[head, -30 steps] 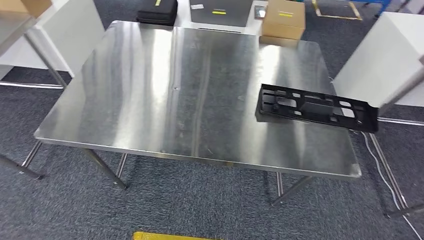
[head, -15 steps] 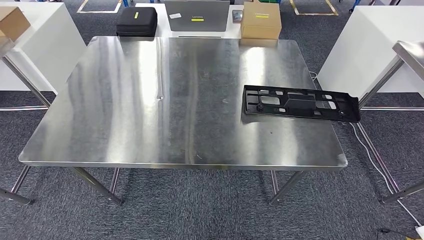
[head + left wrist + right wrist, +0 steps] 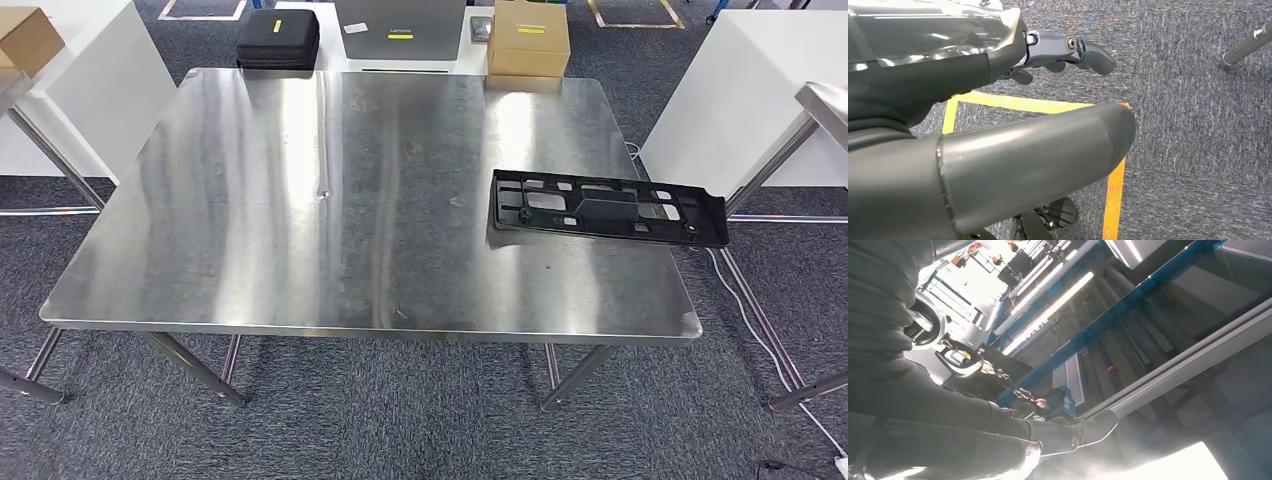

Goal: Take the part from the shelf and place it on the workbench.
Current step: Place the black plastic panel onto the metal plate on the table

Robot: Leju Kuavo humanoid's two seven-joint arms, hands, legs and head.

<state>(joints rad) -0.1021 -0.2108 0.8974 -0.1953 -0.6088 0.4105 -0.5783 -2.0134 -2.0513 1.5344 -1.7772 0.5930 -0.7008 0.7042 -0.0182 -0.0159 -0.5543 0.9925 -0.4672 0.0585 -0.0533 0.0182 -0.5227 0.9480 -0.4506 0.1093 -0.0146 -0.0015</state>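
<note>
The part (image 3: 607, 208) overhangs the workbench (image 3: 300, 220) edge; both hands' fingers hold nothing, the right hand (image 3: 1013, 435) glare-washed.

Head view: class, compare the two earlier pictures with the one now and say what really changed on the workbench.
Nothing on the workbench moved. The whole picture shifted and levelled out, so the camera moved, not the things. The black part lies flat at the bench's right edge as before, one end past the edge. The cardboard box and black case beyond the bench keep their places.
</note>
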